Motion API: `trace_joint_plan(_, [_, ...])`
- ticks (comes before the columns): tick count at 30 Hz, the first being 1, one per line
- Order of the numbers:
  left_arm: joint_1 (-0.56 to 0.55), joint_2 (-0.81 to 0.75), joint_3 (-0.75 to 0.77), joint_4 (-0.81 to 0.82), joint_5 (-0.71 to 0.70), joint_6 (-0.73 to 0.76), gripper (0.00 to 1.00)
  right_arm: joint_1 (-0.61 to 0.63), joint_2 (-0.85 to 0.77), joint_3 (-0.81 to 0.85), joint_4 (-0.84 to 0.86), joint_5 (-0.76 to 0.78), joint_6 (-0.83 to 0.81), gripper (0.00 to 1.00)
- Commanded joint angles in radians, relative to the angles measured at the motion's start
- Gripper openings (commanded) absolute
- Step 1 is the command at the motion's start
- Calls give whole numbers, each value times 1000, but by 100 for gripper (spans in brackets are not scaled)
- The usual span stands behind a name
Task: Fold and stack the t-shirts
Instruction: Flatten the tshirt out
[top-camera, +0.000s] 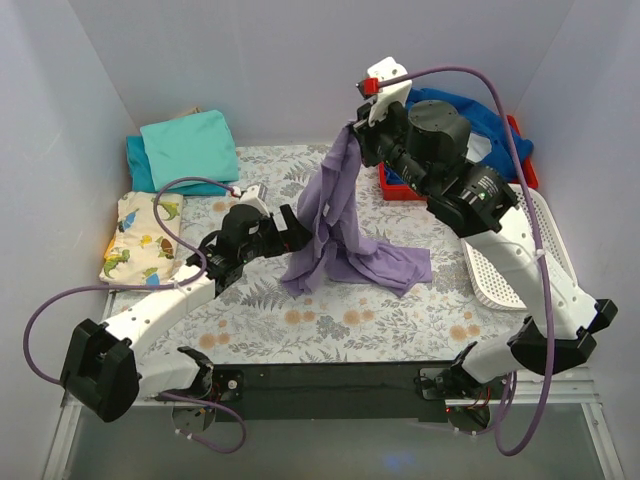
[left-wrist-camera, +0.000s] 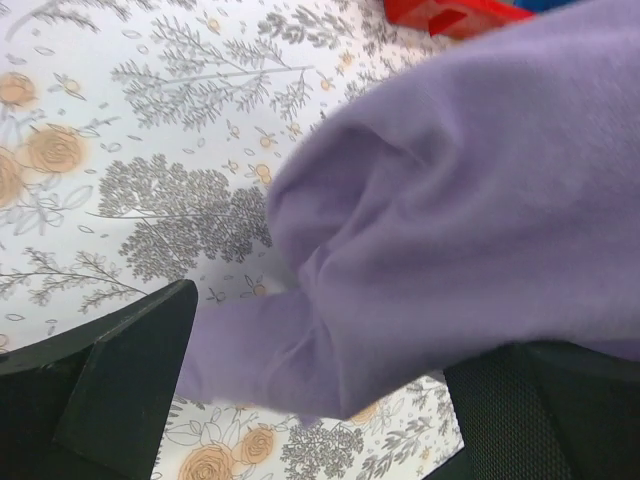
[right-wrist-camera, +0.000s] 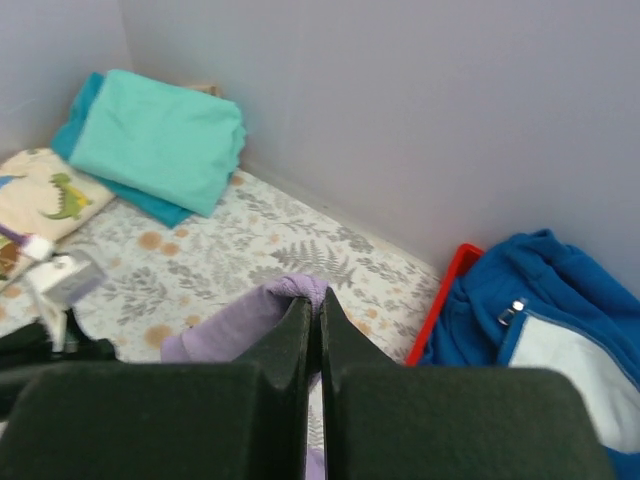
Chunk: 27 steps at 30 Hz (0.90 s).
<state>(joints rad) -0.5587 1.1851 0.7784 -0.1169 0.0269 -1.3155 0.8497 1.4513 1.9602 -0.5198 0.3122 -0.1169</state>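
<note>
The lavender t-shirt hangs unfolded from my right gripper, which is shut on a bunched edge of it high above the table; its lower part pools on the floral cloth. In the right wrist view the shut jaws pinch the lavender fold. My left gripper is open at the shirt's lower left side. In the left wrist view its fingers stand wide apart with lavender cloth lying between them. A folded turquoise t-shirt lies on a darker teal one at the back left.
A dinosaur-print cloth lies at the left edge. A red bin with the royal-blue jacket stands at the back right. A white basket lies at the right, under the right arm. Walls close in three sides.
</note>
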Motion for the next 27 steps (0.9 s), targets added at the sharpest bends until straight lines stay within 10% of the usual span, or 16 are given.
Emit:
trace_joint_plan(1, [11, -61, 10, -38, -93, 13, 98, -6, -72, -129, 105, 233, -84, 1])
trace_joint_plan(4, [14, -56, 7, -44, -107, 21, 98, -70, -97, -333, 113, 421, -92, 1])
trace_joint_plan(12, [17, 109, 73, 0, -28, 32, 98, -327, -143, -742, 156, 228, 138, 3])
trace_joint_plan(16, [20, 220, 151, -19, 74, 47, 98, -397, -57, -787, 139, 168, 160, 43])
trace_joint_plan(27, [66, 142, 107, -108, -160, -22, 98, -331, -155, -912, 173, -390, 34, 52])
